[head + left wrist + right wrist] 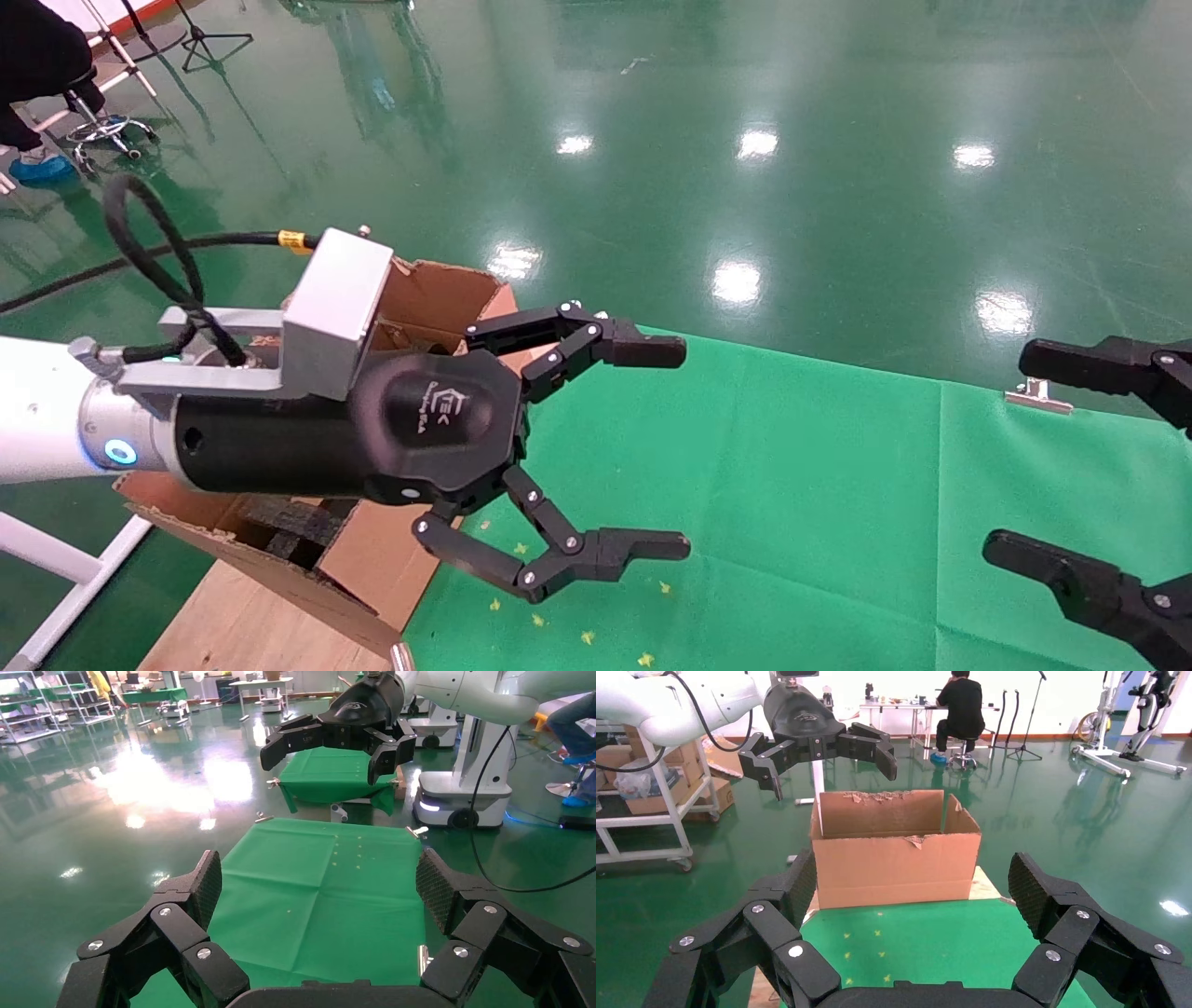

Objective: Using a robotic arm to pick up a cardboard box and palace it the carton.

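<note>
- A glossy green floor (838, 140) is seen all around, with ceiling lights mirrored in it; a green cloth (792, 485) is spread over the work surface in front of the robot.
- In the right wrist view a seated person (961, 709) at a desk is seen in the background, facing away.
- The carton (438, 298) is stood at the left edge of the cloth, on a bare wooden board (242, 624); its flaps are raised and ragged at the rim, and black foam (293, 531) is seen inside near its front corner.
- The robotic arm (37, 410) on the left is held above the carton, and the left gripper (652, 447) is extended past the carton's edge, over the cloth.
- The left gripper's jaws are spread wide apart; nothing is held between them and nothing is touched by the fingertips (652, 351).
- The right gripper (1034, 457) is held at the right side over the cloth, its jaws likewise wide apart and empty.
- The cardboard box can be made out in none of the views; the carton's interior is largely hidden by the left arm, and only small yellow specks (587, 638) are seen on the cloth.
- A metal clip (1038, 396) is fixed on the cloth's far edge, near the right gripper.
</note>
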### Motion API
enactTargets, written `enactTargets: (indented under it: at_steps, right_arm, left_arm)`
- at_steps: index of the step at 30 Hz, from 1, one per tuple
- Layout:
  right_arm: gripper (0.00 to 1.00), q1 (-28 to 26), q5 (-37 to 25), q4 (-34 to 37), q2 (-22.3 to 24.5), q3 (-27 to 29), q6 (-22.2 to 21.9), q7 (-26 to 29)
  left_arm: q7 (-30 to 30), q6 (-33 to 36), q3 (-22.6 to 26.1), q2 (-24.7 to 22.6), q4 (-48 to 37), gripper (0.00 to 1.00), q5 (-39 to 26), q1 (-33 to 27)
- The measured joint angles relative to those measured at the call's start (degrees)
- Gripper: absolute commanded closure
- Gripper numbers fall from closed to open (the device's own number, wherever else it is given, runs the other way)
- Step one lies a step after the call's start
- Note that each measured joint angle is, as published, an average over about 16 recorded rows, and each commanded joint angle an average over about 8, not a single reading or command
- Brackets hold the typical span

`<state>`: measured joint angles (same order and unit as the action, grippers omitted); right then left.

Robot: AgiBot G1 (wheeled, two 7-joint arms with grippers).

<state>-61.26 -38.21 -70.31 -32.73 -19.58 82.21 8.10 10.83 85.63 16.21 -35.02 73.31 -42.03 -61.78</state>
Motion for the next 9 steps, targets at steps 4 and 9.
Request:
enactTargets:
  at_steps: [4,9]
  right_arm:
    - [0.0,0.0,0.0,0.0,0.0,0.0,0.0,0.0]
    - [0.0,0.0,0.0,0.0,0.0,0.0,0.0,0.0]
  left_arm:
    - [0.0,0.0,0.0,0.0,0.0,0.0,0.0,0.0]
    - [0.0,0.0,0.0,0.0,0.0,0.0,0.0,0.0]
